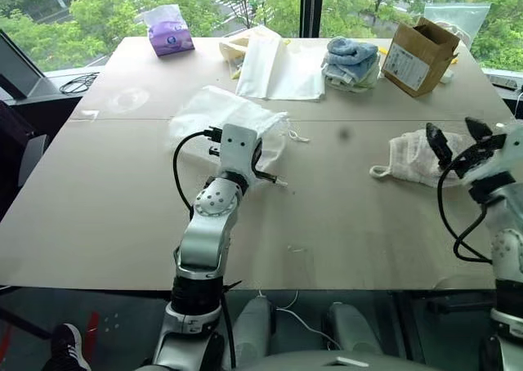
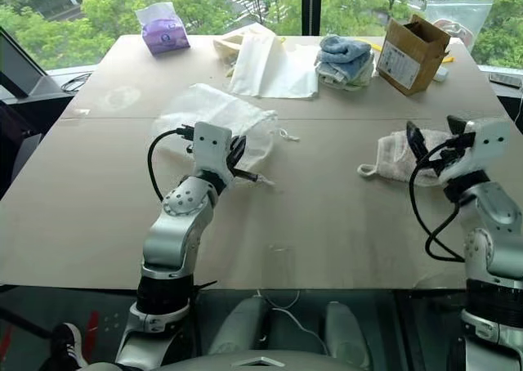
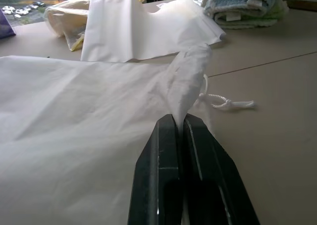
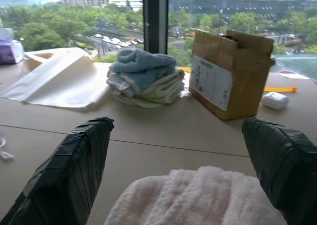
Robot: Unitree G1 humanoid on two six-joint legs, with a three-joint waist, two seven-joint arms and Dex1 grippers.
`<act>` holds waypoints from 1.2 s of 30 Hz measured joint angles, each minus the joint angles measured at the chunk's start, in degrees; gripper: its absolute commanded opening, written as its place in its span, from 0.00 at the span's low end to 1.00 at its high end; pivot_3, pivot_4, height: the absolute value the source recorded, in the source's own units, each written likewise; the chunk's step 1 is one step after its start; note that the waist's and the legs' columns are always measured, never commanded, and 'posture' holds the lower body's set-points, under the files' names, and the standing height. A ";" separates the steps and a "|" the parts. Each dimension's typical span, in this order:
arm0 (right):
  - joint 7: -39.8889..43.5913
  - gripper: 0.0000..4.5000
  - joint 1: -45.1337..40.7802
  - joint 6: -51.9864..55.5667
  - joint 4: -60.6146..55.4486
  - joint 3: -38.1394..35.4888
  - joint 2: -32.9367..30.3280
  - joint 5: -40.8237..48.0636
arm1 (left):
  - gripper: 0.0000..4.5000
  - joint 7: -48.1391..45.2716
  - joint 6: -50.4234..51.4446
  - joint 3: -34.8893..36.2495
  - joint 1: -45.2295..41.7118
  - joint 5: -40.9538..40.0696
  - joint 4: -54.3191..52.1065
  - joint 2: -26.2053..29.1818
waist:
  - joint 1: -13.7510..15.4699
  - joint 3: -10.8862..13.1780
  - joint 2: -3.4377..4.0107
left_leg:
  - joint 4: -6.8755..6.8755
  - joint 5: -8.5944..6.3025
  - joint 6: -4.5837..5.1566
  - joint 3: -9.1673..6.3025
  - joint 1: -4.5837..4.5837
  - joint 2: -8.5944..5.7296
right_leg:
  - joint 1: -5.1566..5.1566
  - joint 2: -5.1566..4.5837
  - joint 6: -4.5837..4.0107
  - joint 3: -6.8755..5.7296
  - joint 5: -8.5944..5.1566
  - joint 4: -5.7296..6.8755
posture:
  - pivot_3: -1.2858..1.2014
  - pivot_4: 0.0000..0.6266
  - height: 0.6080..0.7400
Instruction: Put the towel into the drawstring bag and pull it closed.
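Note:
The drawstring bag lies flat and white on the table left of centre, its white cord trailing beside its mouth. My left gripper is shut on a pinched fold of the bag's fabric near the mouth, which rises a little off the table. The towel, off-white and fluffy, lies on the right side of the table with a small loop at its near-left corner. My right gripper stands open well over the towel's right end, its fingers wide apart and nothing between them; the towel lies well below them.
Along the far edge stand a purple tissue pack, a cream flat bag, a blue-and-white stack of folded cloths and a cardboard box. A small white case lies beside the box.

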 measured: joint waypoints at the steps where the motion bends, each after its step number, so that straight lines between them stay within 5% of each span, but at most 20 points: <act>1: -2.52 1.00 -0.68 3.30 1.17 -0.71 -0.16 -0.10 | 0.02 -0.10 0.18 -0.09 -0.13 -0.22 -0.01 -0.07 | -0.07 0.00 0.00 | -0.03 0.00 0.00 0.03 -0.02 0.00 | -0.01 -0.01 0.00 0.01 0.00 -0.01 | 0.52 0.24 1.00; 16: -6.23 1.00 -11.90 37.38 13.84 -12.15 3.02 22.77 | 0.02 0.44 2.02 -0.62 -1.99 -1.74 -0.19 -0.57 | -0.89 0.01 0.01 | -0.02 -0.15 0.27 0.37 0.02 0.04 | -0.07 0.05 0.00 0.13 0.00 0.01 | 0.52 0.24 1.00; 30: -7.09 1.00 -19.31 29.08 18.71 10.92 0.61 1.12 | 0.02 0.59 2.36 -1.57 -1.53 -1.49 -0.67 0.41 | -0.76 0.00 0.00 | -0.02 -0.03 0.06 0.39 -0.06 0.04 | -0.21 0.05 0.01 0.16 0.00 0.03 | 0.52 0.24 1.00; 33: -6.52 0.83 -19.28 26.01 19.54 13.94 0.22 -3.21 | 0.00 0.77 2.36 -1.99 -1.38 -1.21 -0.78 0.67 | -0.74 0.00 0.00 | 0.05 -0.03 0.06 0.37 -0.05 0.04 | -0.20 0.04 0.02 0.18 0.01 0.04 | 0.52 0.24 1.00; 36: -5.26 0.51 -19.16 23.07 20.30 16.12 -0.75 -6.51 | 0.00 0.89 2.35 -2.06 -1.09 -1.21 -0.83 0.67 | -0.74 0.00 0.00 | 0.05 -0.03 0.06 0.36 -0.03 0.04 | -0.19 0.05 0.02 0.16 0.01 0.05 | 0.52 0.24 1.00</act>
